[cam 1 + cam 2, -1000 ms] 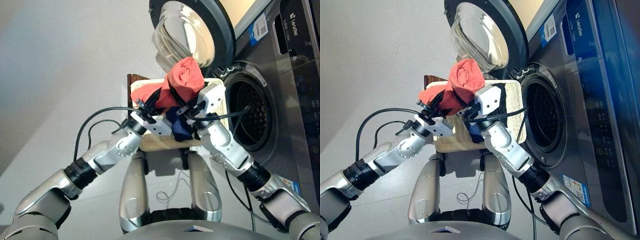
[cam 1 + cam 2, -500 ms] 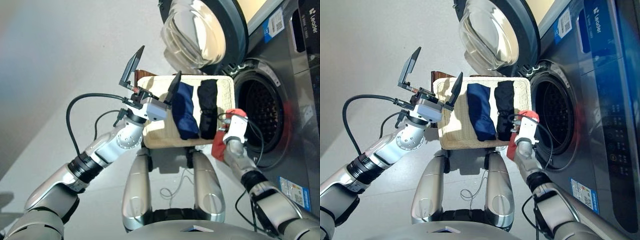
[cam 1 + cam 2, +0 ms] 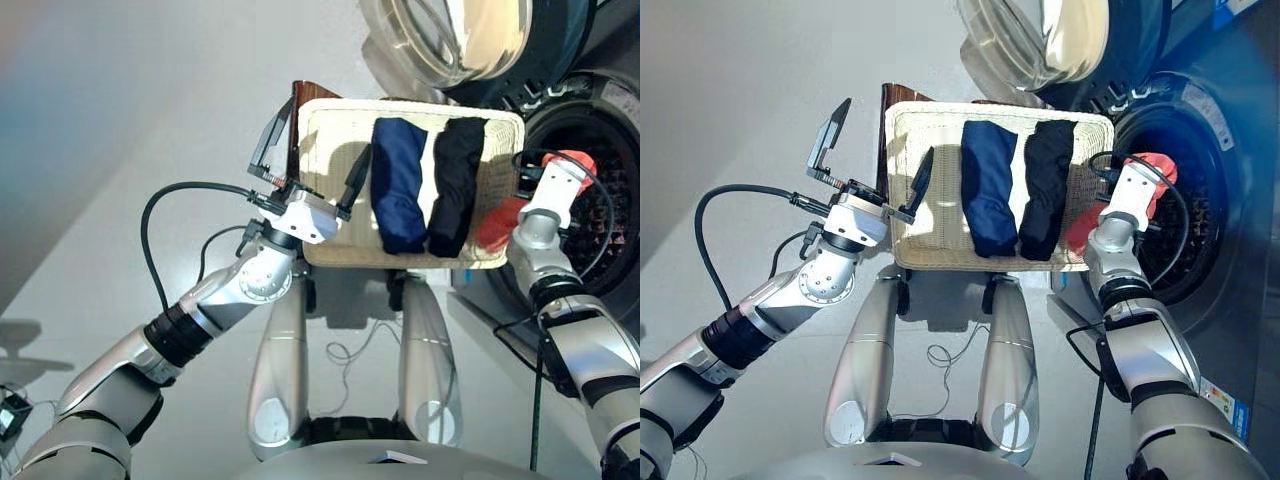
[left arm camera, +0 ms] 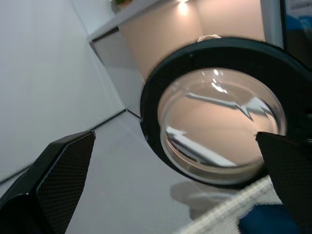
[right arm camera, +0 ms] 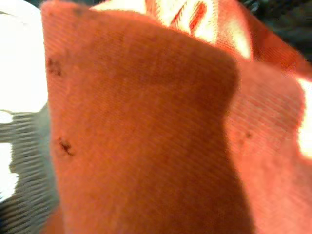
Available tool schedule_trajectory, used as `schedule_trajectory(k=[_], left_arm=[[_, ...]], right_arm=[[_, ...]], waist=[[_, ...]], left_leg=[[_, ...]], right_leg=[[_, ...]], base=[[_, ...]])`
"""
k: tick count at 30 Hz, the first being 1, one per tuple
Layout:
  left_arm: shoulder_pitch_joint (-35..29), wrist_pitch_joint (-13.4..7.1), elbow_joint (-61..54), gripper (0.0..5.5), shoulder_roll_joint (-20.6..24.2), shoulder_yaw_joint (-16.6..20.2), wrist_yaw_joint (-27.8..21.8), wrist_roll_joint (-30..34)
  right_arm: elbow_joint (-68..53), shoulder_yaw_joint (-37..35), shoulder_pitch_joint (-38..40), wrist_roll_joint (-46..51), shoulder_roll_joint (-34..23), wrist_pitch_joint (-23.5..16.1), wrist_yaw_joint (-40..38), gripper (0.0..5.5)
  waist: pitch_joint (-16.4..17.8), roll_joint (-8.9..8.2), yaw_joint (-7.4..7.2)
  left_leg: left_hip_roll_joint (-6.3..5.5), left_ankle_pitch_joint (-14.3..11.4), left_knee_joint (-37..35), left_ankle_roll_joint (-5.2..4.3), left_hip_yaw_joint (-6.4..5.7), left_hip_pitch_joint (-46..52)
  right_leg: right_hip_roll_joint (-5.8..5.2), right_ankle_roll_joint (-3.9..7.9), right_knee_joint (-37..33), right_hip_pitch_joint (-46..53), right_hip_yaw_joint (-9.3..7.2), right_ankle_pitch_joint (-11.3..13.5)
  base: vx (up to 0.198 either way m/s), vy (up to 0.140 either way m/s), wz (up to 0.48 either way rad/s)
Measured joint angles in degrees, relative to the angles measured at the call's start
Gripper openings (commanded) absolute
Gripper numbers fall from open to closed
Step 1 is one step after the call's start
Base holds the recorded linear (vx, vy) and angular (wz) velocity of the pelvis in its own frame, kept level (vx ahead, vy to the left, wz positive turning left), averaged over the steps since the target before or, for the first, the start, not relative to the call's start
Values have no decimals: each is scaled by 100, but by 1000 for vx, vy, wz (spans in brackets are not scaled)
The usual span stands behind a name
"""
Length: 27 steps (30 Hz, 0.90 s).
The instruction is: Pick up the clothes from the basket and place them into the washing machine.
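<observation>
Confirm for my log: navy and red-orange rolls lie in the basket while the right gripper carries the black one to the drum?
Colours swapped. The eye views show the navy roll and black roll in the basket; the right gripper carries the red-orange roll.

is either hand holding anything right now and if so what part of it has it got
The right hand holds the red-orange garment, which hangs beside it at the washing machine opening; the grip point is hidden. The left hand is open and empty.
</observation>
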Motion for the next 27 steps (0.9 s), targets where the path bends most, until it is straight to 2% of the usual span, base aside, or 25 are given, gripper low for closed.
schedule_trajectory(k=[5, 9, 15, 20, 22, 27], left_arm=[[29, 41, -174, 550, 185, -4, 48, 3], [50, 168, -269, 550, 330, 50, 200, 27], [65, 265, -448, 550, 575, 64, 412, 240], [61, 298, -507, 550, 752, 140, 522, 290], [50, 298, -508, 550, 753, 147, 557, 291], [44, 298, -510, 550, 776, 149, 561, 289]], right_arm=[[483, 16, -574, -203, -685, 276, -351, 0], [663, 23, -889, -502, -1127, 481, -650, 0], [1237, 18, -1201, -564, -1324, 778, -701, 0], [1242, 18, -1228, -557, -1559, 786, -788, 4], [1242, 25, -1232, -556, -1572, 793, -801, 550], [1232, 28, -1332, -324, -1574, 777, -764, 550]], waist=[[4, 8, 2], [3, 9, -7], [3, 10, -2], [3, 11, -4], [3, 11, -6], [4, 11, -11]], left_leg=[[3, -31, 426, -11, 8, -694], [13, -99, 717, -10, 24, -1114], [13, -124, 902, -3, 28, -1456], [21, -166, 1021, 16, 80, -1631], [26, -200, 1048, 30, 117, -1631], [30, -283, 1119, 61, 176, -1643]], right_leg=[[-11, -49, 424, -718, 74, -33], [6, -66, 691, -1145, 156, -55], [11, -63, 837, -1488, 195, -58], [18, -55, 892, -1674, 251, -62], [21, -41, 892, -1680, 285, -70], [25, 7, 910, -1679, 354, -99]], base=[[0, 0, 0], [0, 0, 0], [0, 0, 0], [0, 0, 0], [0, 0, 0], [0, 0, 0]])
